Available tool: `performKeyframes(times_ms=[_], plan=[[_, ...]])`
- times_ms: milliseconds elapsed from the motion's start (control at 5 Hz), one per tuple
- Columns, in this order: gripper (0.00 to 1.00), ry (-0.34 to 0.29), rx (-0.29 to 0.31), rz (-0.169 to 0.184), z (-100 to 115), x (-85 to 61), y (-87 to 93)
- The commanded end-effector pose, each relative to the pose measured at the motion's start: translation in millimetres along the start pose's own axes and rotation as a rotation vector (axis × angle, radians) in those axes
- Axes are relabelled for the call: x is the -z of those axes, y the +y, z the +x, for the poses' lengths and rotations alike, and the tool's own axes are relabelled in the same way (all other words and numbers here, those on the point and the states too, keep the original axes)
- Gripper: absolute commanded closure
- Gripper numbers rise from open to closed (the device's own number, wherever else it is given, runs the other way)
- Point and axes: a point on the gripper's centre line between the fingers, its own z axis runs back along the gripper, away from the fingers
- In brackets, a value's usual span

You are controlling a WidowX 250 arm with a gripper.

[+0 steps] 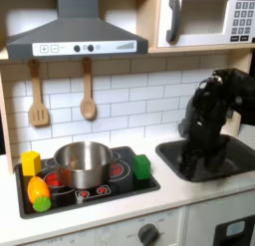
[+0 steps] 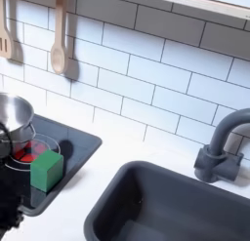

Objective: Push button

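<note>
First exterior view, from its left: the range hood (image 1: 68, 36) carries a row of small buttons (image 1: 82, 48), above the steel pot (image 1: 82, 162) on the stove (image 1: 90, 185), whose own red controls (image 1: 92, 193) sit at the front edge; which button is meant I cannot tell. At that view's right the claw (image 1: 195, 155) hangs over the sink (image 1: 204, 162), holding nothing visible, its opening unclear. A closed, slow, square-on tip would press best.
</note>
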Motion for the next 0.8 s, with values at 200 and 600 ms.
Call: performKeyframes(times_ms=[200,600], plan=[[0.00,-0.111,-0.036,-0.009,48.7,-14.2,4.7],[1.00,-0.194,-0.081,0.030,70.8,-23.4,27.4]])
